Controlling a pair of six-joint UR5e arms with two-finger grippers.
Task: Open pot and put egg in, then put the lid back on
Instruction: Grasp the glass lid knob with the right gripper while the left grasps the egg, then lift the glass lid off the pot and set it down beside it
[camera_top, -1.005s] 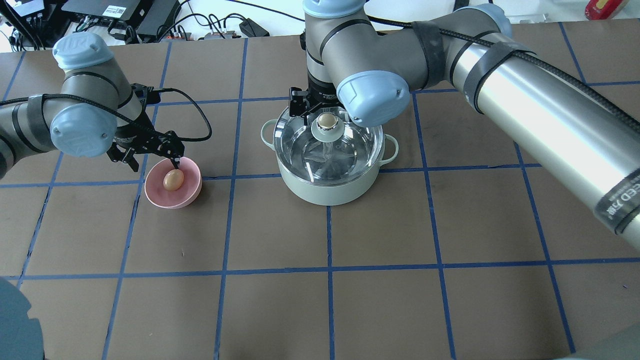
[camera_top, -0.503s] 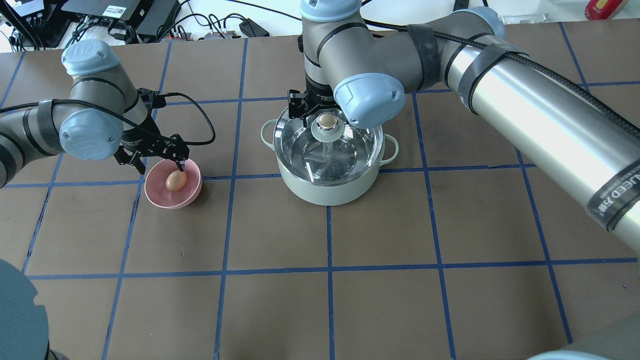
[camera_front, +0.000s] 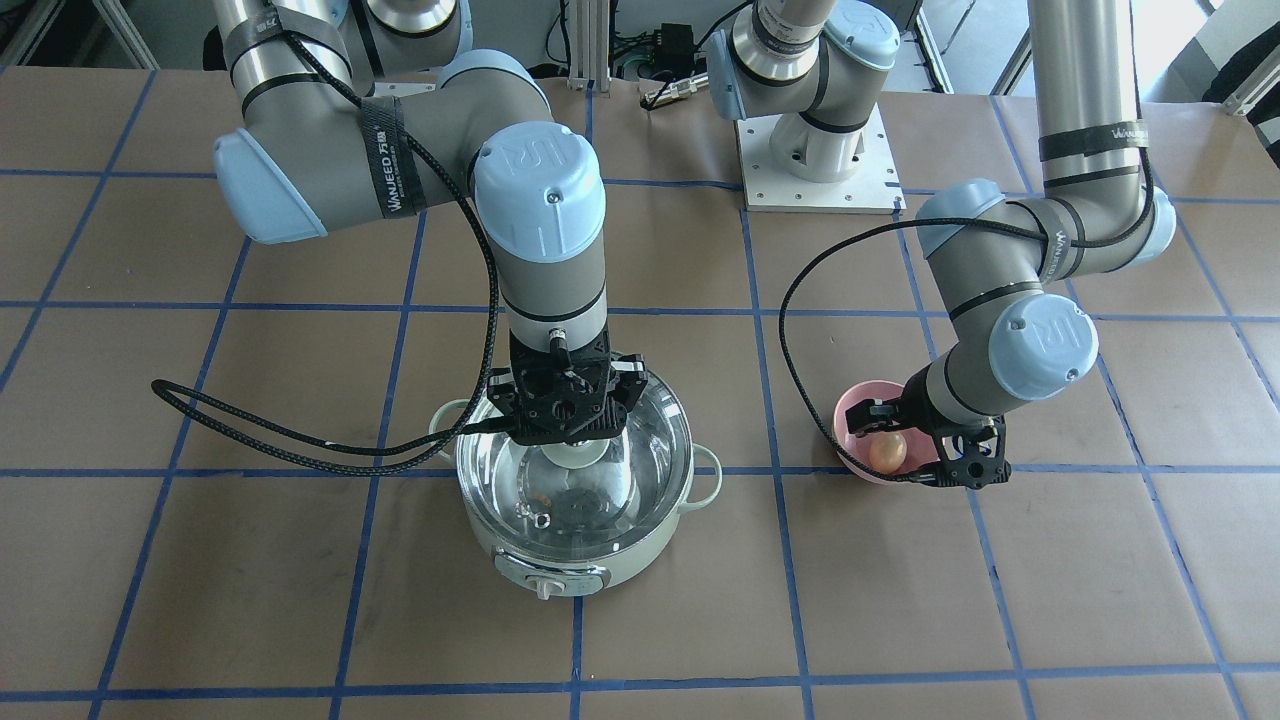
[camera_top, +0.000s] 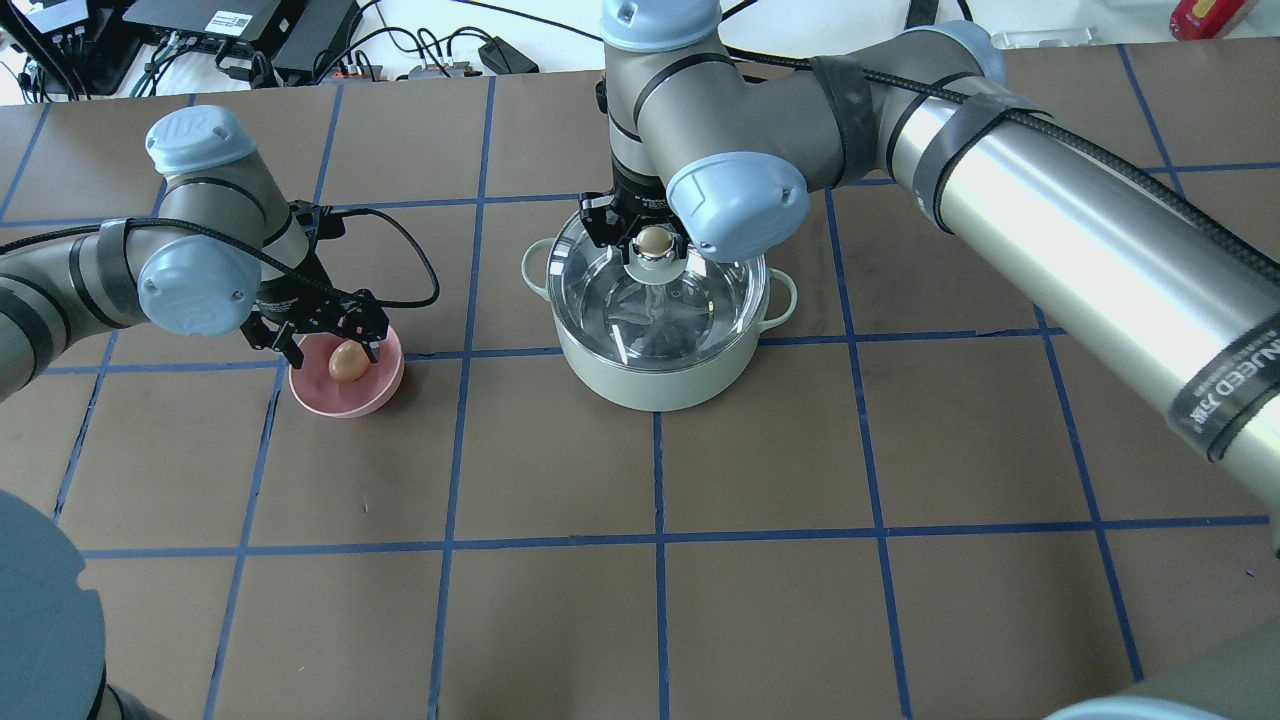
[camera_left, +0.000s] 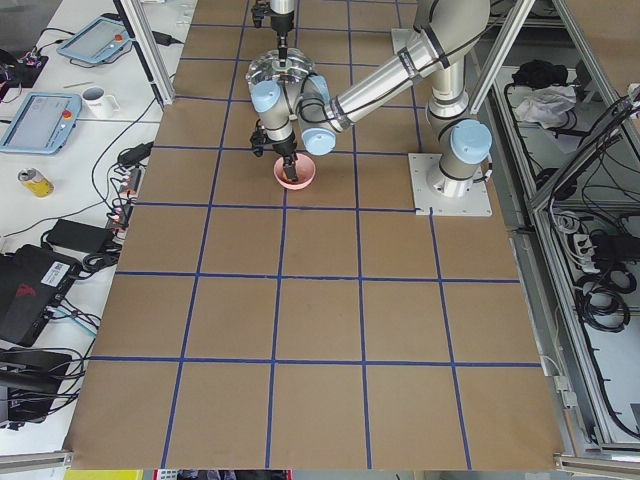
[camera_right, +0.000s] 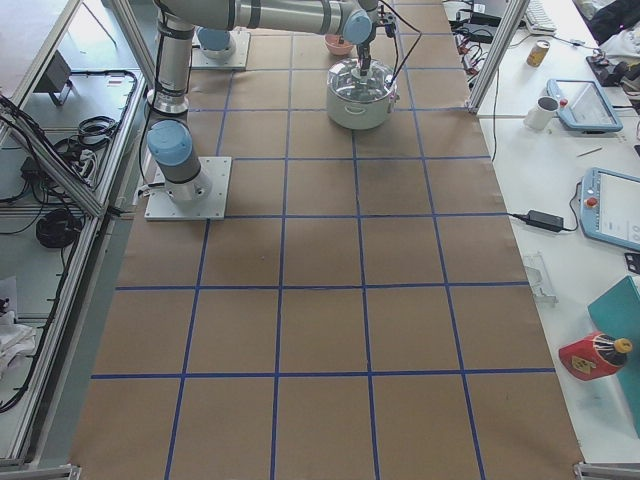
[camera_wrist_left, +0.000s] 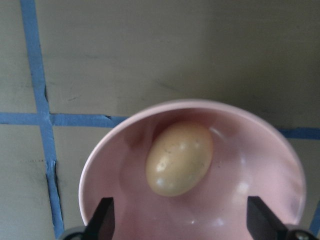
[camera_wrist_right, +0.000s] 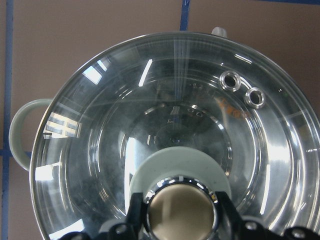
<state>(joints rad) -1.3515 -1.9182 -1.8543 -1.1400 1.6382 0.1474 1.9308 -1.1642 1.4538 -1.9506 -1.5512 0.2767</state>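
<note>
The mint-green pot (camera_top: 655, 385) stands mid-table with the glass lid (camera_top: 700, 300) on it. My right gripper (camera_top: 652, 240) is straight above the lid, and its fingers are closing on the beige knob (camera_wrist_right: 180, 212). The lid still rests on the pot rim. The tan egg (camera_top: 347, 362) lies in a pink bowl (camera_top: 340, 402) to the pot's left. My left gripper (camera_top: 335, 350) is open and lowered over the bowl. In the left wrist view its fingertips (camera_wrist_left: 102, 220) are near the egg (camera_wrist_left: 180, 159) without touching it.
The table is brown with blue tape grid lines. Cables and electronics (camera_top: 250, 30) lie along the far edge. The left arm's cable (camera_top: 410, 260) loops between the bowl and the pot. The pot's control knob (camera_front: 545, 588) faces the operators' side.
My left gripper has moved down and slightly sideways over the bowl. My right gripper has shifted slightly onto the lid knob.
</note>
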